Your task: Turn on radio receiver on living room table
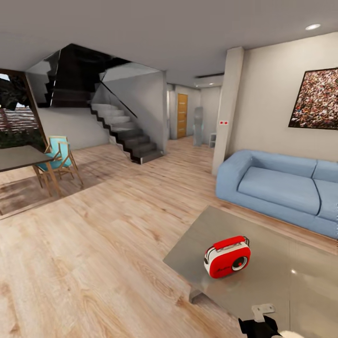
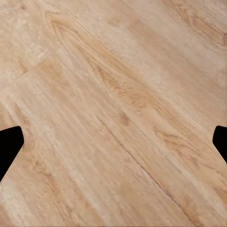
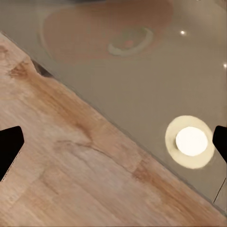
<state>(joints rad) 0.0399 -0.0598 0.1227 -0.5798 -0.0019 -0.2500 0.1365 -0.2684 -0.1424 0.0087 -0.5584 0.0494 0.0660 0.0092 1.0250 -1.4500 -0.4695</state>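
Right claw (image 3: pixel 113 151) spread wide over table (image 1: pixel 300 281) edge, radio receiver (image 1: pixel 227 257) just beyond

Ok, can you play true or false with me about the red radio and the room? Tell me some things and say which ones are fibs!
1. The radio receiver stands on the table. True.
2. The sofa is green. False: it is blue.
3. The radio lies on the wood floor. False: it is on the grey tabletop.
4. A staircase rises at the far side of the room. True.
5. The left gripper hangs over the wood floor. True.
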